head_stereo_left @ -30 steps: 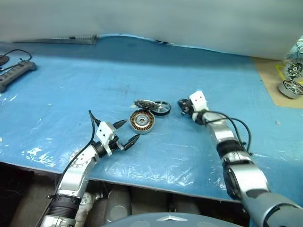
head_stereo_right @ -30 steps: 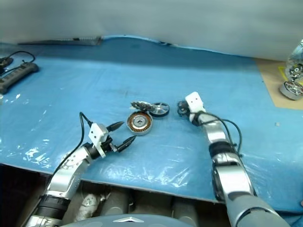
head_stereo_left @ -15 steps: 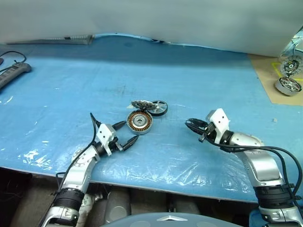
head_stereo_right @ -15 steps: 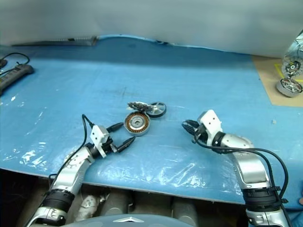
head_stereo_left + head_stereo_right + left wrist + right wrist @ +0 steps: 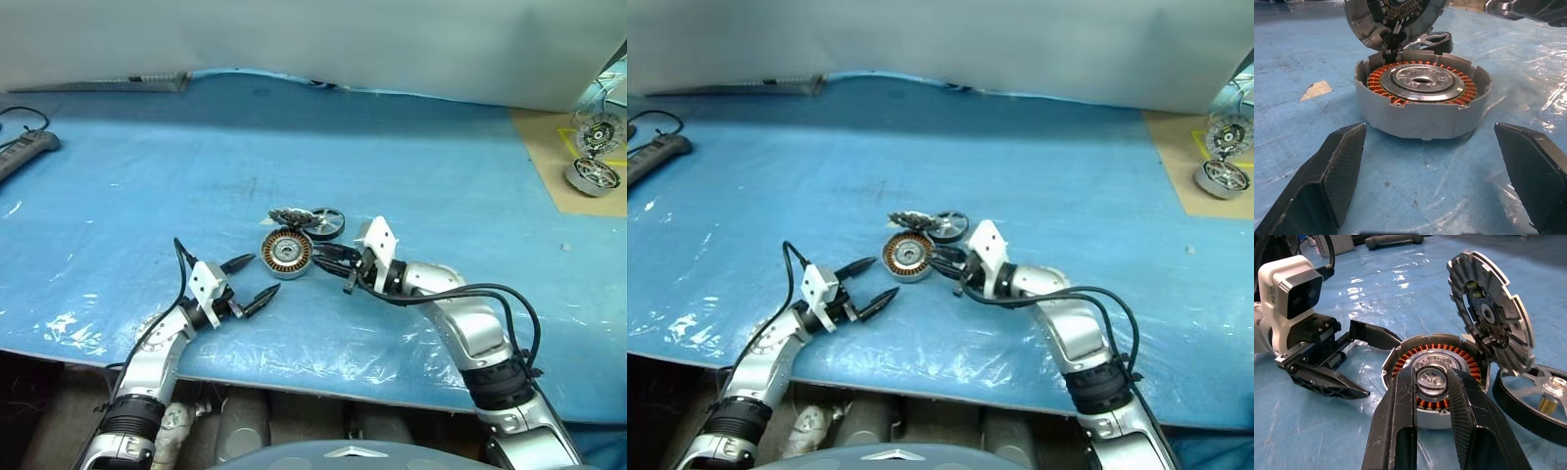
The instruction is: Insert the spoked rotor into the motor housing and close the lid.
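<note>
The motor housing (image 5: 287, 253), a grey-rimmed disc with a ring of copper windings, lies on the blue sheet. Its finned grey lid (image 5: 291, 216) stands tilted open at the far rim. The spoked rotor (image 5: 329, 223), black-rimmed, lies flat just behind and to the right, touching the lid. My right gripper (image 5: 333, 266) points at the housing from the right, jaws a little apart with a small metal ring held between them, over the housing's hub (image 5: 1431, 382). My left gripper (image 5: 252, 277) stands wide open just left of the housing (image 5: 1422, 110), empty.
A power strip (image 5: 20, 155) lies at the far left. More motor parts (image 5: 593, 176) sit on a tan board at the far right. A grey bar (image 5: 108, 83) lies along the back. The table's front edge runs close under both arms.
My right arm has risen and swung to the front and to the left, from right of the rotor to right beside the housing. The left arm has barely moved. The parts have stayed put.
</note>
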